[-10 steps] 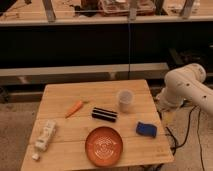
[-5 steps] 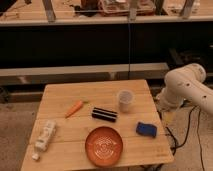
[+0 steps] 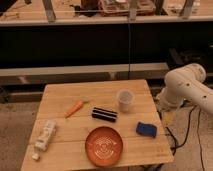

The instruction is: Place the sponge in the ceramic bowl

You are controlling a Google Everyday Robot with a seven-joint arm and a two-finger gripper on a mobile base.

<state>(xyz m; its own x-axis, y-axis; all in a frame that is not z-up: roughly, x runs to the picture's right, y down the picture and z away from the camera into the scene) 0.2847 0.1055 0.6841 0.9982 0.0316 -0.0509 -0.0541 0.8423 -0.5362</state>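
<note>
Right of round orange-red ceramic bowl (image 3: pixel 104 145): small blue soft sponge (image 3: pixel 146 129), apart; gripper (image 3: pixel 165 107) farther right (opening: can't tell). Risk: shallow dish, a high drop bounces sponge out.

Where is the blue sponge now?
In the camera view, the sponge lies near the right edge of the table, right of the bowl. The tool is out of view; only the arm shows.

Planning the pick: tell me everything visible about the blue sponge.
The sponge is a small, bright blue, soft-looking block with rounded corners, lying flat near the right edge of the wooden table. It rests apart from the ceramic bowl, to that bowl's right. Only the tabletop touches it. The gripper is out of view; the white arm shows beyond the table.
</note>
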